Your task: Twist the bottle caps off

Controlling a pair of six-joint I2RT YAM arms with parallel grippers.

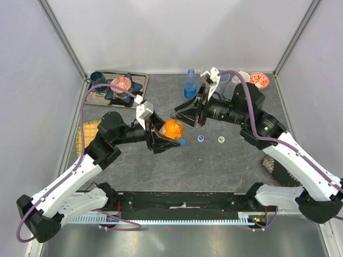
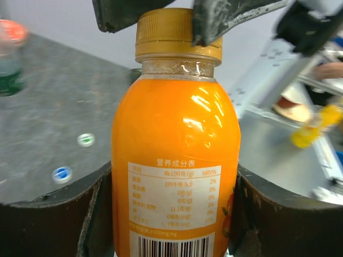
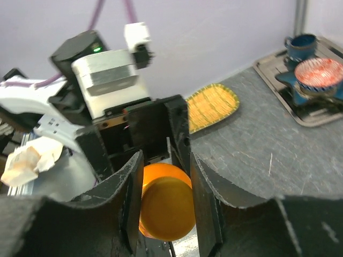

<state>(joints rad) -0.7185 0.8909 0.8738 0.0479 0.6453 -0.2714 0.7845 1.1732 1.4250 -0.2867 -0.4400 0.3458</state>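
An orange-liquid bottle with a gold cap is held off the table between the two arms. My left gripper is shut on its body, the fingers pressed against both sides of the label in the left wrist view. My right gripper is shut on the cap, one finger on each side. A blue-tinted bottle stands upright at the back, cap off. A clear bottle with a green label shows blurred in the left wrist view.
Loose small caps lie on the table, a blue one and a green one. A metal tray with dishes is at the back left. A yellow woven mat lies at the left. Cups and a red bowl stand behind the right arm.
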